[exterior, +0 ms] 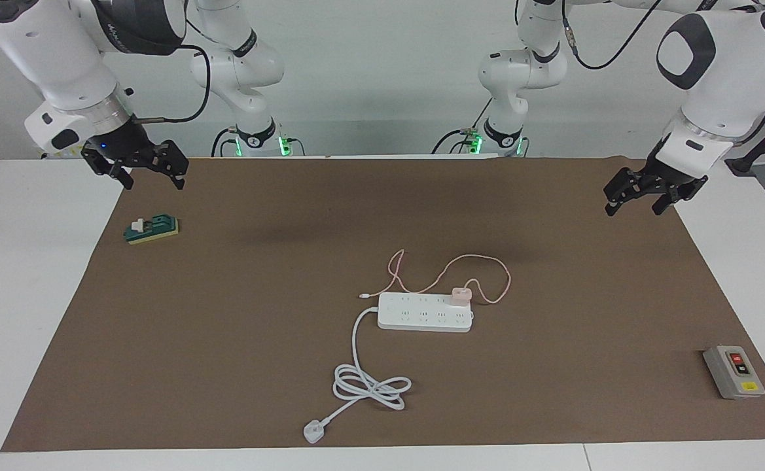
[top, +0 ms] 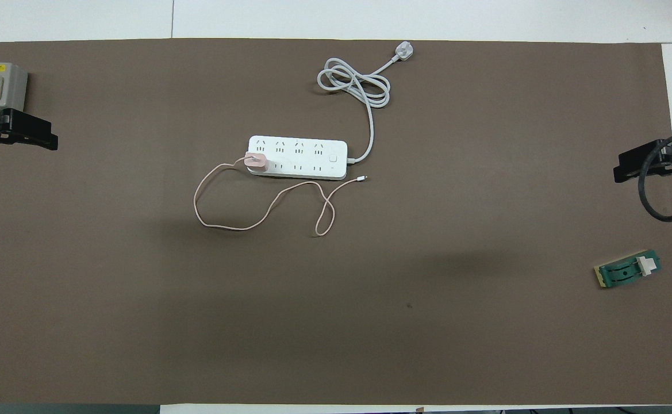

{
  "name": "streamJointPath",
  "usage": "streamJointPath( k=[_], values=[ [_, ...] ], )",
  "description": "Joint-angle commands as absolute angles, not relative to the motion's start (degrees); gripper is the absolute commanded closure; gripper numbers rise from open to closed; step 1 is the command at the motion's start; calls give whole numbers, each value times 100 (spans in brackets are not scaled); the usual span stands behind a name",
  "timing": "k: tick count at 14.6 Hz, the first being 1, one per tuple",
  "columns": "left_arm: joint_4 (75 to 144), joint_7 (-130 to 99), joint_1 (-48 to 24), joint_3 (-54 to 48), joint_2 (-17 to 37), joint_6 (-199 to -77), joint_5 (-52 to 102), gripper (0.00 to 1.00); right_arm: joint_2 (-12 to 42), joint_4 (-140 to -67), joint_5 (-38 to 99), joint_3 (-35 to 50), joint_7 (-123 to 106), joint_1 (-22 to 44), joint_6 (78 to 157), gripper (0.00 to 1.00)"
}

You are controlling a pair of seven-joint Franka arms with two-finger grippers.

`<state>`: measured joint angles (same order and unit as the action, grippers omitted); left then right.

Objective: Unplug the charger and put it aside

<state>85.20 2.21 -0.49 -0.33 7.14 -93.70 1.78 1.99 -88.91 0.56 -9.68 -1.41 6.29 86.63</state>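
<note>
a: where is the small pale pink cube charger (exterior: 461,294)?
b: plugged into the long white plastic power strip (exterior: 425,312), at the strip's corner toward the left arm's end, mid-mat, well apart from both sets of jaws. its thin pink cable (exterior: 487,275) loops on the brown mat (exterior: 225,327).
a: and the left gripper (exterior: 637,199)?
b: in the air over the mat's edge at its own end, fingers spread, holding nothing. a grey on/off switch box (exterior: 733,371) lies well away from it at that end.
a: the right gripper (exterior: 153,178)?
b: waiting over the mat's corner, fingers apart, empty; a small green block (exterior: 152,229) lies on the mat near it.
</note>
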Motion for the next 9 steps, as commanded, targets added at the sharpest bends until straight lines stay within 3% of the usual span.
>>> streamJointPath(
  k=[1, 9],
  values=[
    [8411, 123, -97, -9, 677, -9246, 149, 0, 202, -8886, -18, -879, -185, 527, 8701, 0],
    [8385, 106, -88, -9, 642, -9237, 176, 0, 141, -8965, 35, -897, -123, 492, 8692, 0]
  ],
)
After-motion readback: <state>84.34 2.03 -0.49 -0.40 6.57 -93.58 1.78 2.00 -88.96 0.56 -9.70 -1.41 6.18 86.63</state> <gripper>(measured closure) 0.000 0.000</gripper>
